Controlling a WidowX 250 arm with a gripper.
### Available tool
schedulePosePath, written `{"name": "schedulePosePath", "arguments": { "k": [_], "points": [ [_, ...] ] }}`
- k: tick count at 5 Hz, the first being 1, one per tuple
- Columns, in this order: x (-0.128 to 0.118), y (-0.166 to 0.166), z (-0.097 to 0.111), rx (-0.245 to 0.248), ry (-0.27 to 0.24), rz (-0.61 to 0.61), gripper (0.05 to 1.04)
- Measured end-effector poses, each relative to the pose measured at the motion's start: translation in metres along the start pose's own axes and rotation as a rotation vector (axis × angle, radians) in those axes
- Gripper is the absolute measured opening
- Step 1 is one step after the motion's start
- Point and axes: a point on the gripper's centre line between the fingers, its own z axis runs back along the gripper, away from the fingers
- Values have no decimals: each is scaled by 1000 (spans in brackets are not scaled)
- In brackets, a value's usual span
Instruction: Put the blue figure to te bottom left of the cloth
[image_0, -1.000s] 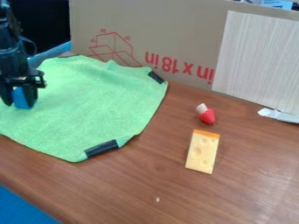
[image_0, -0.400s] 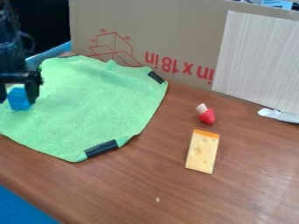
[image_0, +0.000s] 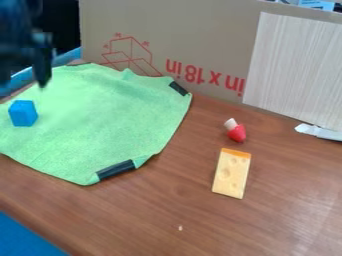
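The gripper (image_0: 23, 82) hangs open, clear of the blue block (image_0: 23, 113) — best back away high, without snagging the cloth (image_0: 110, 120).

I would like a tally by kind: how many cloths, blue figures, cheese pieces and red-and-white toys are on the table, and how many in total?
Green cloth: 1
Blue figure: 1
Cheese piece: 1
Red-and-white toy: 1
Total: 4

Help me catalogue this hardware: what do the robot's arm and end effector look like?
The arm is black and bulky. The end effector is black too, with a broad crosswise body and two narrow, dark fingers. I can't make out any cables or markings.
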Motion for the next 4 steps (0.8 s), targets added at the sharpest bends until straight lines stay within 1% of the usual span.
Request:
{"name": "schedulePosePath", "arguments": {
  "k": [1,2,4],
  "points": [
    [-1,-23,46,57,-32,-120,1000],
    [-2,-18,47,62,-32,-109,999],
    [-2,-20,47,60,-33,-111,1000]
  ]
}}
